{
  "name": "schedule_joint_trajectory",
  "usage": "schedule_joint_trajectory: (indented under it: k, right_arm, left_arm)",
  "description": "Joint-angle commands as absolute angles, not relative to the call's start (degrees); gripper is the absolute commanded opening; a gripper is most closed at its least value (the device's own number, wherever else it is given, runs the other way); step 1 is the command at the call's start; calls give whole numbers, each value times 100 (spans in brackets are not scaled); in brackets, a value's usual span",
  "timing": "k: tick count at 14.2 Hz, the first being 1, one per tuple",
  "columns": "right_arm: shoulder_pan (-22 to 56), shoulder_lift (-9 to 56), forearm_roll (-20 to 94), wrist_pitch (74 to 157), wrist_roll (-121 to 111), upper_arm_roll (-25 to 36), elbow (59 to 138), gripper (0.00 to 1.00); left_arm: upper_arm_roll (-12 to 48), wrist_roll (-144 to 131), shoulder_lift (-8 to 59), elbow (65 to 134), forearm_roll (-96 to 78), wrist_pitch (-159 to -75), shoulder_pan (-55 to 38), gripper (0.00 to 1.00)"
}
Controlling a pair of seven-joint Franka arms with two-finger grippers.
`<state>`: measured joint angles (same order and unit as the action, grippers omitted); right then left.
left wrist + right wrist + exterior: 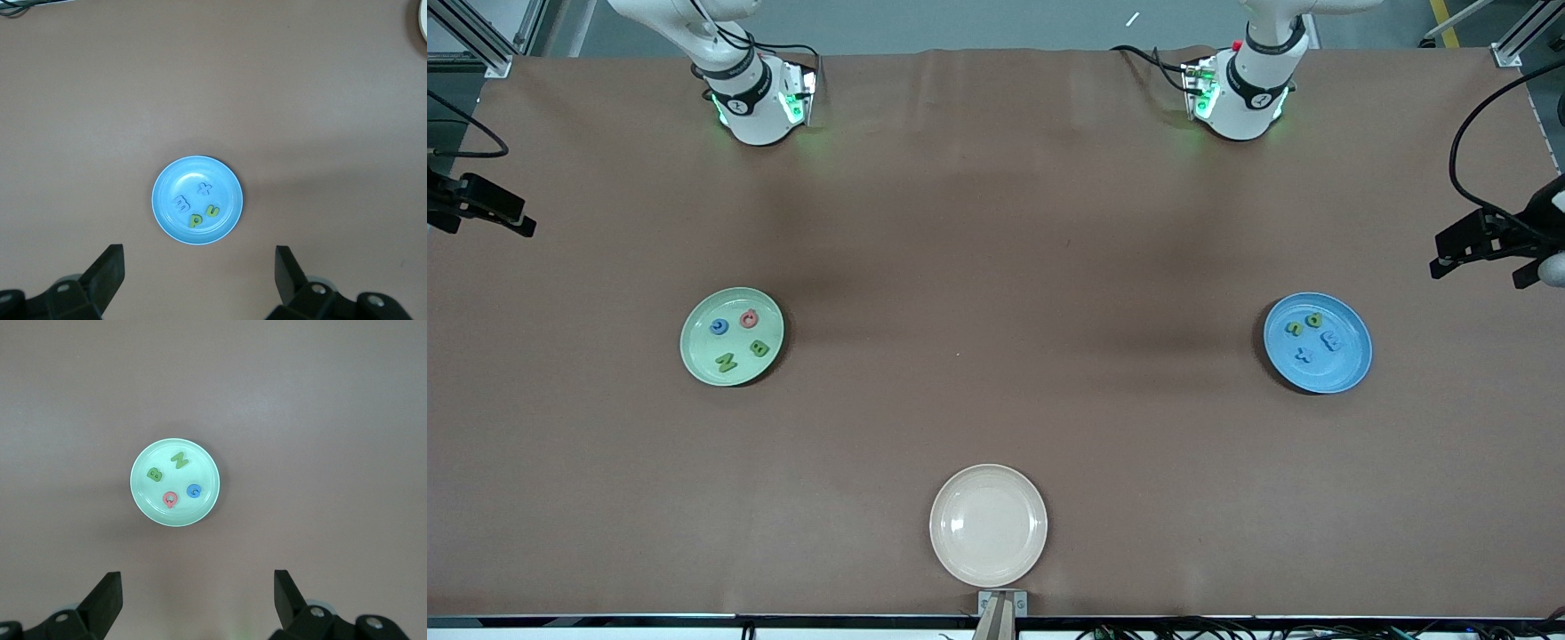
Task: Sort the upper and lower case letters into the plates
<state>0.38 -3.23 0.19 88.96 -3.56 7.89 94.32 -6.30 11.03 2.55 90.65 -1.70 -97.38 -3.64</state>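
You see the sort finished, four letters in the mint plate [694,356] and four in the blue plate [1352,373], so keep the left gripper [199,267] and right gripper [197,587] high, wide open, empty.

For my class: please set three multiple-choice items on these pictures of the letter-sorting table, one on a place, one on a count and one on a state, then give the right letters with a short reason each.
1. Where does the cream plate lie?
A. nearer to the front camera than both other plates
B. between the two arm bases
C. touching the blue plate

2. How many letters lie in the mint green plate?
A. two
B. four
C. six

3. How do the left gripper and the right gripper stand?
A. both shut on a letter
B. one open, one shut
C. both open and holding nothing

Answers:
1 A, as it sits lowest in the front view, apart from the blue plate.
2 B, as a green B, a green N, a blue G and a pink Q lie there.
3 C, as each wrist view shows fingers spread wide above a plate with nothing between them.
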Motion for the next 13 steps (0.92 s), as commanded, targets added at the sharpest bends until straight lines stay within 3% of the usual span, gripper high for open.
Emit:
schedule_joint_trajectory:
  k: [1, 13]
  right_arm:
    - [-53, -527, 9, 8921, -448, 729, 9633, 100]
    - [0, -527, -53, 8903, -475, 694, 9642, 100]
  left_arm:
    - [-642, 1046, 202, 8921, -202, -9492, -334, 99]
    - [-528, 598, 53, 8974, -184, -9501, -352, 99]
